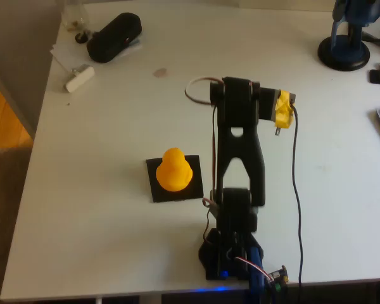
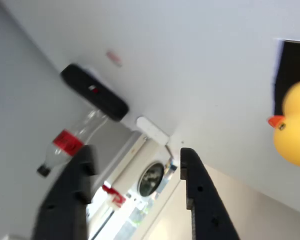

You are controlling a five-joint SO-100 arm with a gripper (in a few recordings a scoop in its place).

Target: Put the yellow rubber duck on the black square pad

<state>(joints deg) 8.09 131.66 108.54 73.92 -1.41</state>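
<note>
White table [image 1: 101,240], broad and mostly bare; black arm [image 1: 239,152] stretched out forward from its base, well apart from the work. Black square pad [image 1: 174,179] lies flat near table centre, just left of the arm in the overhead view; yellow rubber duck [image 1: 173,170] stands upright on it, leaning toward the pad's far edge but within it. Gripper [image 2: 135,165] seen in the wrist view with fingers apart, nothing between them, aimed away across the table. Judgement: placement looks done, arm in retreat or rest; next move calls for little beyond holding clear of the duck. Containers: black oblong case [image 1: 114,37] at far left, closed, contents unseen; a clear bottle [image 2: 70,137] with red label beside it, contents unclear.
</note>
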